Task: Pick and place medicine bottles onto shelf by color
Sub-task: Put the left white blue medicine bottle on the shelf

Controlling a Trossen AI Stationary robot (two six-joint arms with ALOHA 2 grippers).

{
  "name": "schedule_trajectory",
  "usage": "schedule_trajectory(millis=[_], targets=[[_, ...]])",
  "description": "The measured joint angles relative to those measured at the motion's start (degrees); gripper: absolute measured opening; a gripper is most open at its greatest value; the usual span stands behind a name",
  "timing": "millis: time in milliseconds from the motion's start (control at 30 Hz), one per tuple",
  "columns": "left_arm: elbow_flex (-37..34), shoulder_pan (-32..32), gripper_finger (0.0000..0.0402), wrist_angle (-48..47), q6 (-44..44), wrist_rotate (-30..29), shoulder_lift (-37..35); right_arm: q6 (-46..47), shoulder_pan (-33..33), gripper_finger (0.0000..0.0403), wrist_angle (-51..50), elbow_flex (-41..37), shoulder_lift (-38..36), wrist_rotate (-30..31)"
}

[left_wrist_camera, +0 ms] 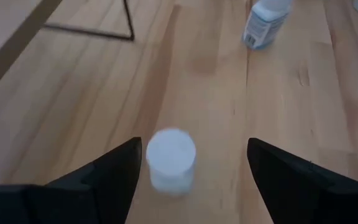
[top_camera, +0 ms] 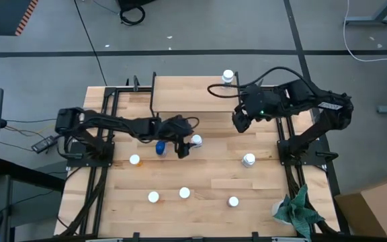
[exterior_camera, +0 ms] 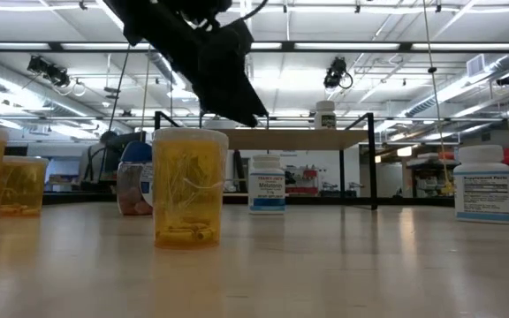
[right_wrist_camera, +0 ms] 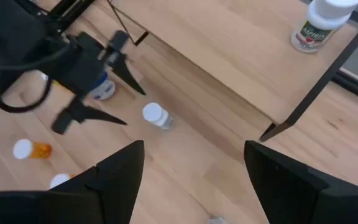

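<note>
My left gripper [top_camera: 184,145] hangs open just above the table's middle. A small white-capped bottle [left_wrist_camera: 171,159] stands upright on the table just ahead of its fingers, in line with the gap and untouched; it also shows in the high view [top_camera: 196,140]. A blue-topped bottle [top_camera: 160,146] stands beside the left arm. My right gripper [top_camera: 239,122] is open and holds nothing, high over the near edge of the shelf [top_camera: 210,94]. One white bottle [top_camera: 228,76] stands on the shelf's far edge. The shelf rests on thin black legs [exterior_camera: 372,159].
More bottles stand on the table: an orange one [top_camera: 135,160] at the left, a white one [top_camera: 248,160] at the right, and three [top_camera: 153,197] [top_camera: 185,193] [top_camera: 233,201] near the front. A green cloth [top_camera: 299,208] lies at the near right corner.
</note>
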Motion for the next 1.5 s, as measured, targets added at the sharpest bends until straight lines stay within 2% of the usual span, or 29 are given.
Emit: schedule_trajectory(millis=[233,700,867,1267,1500], targets=[[0.0,-0.5,0.0319,3.1,5.6,-3.0,4.7,3.6,2.2,0.0284,-0.7,0.0,0.2,0.0],[0.0,-0.4,0.0330,5.6,5.3,-4.1,9.1,5.1,2.6,0.0284,-1.6,0.0,0.2,0.0],[0.1,-0.4,0.0328,5.9,2.2,-4.1,10.6,5.4,2.6,0.0284,-1.4,0.0,0.2,0.1],[0.0,-0.4,0.0289,5.8,-0.3,-4.5,10.5,5.7,2.6,0.0284,-1.4,0.0,0.2,0.1],[0.0,-0.4,0.0235,5.7,-1.8,-4.6,10.5,5.4,2.6,0.0284,-1.4,0.0,0.2,0.1]])
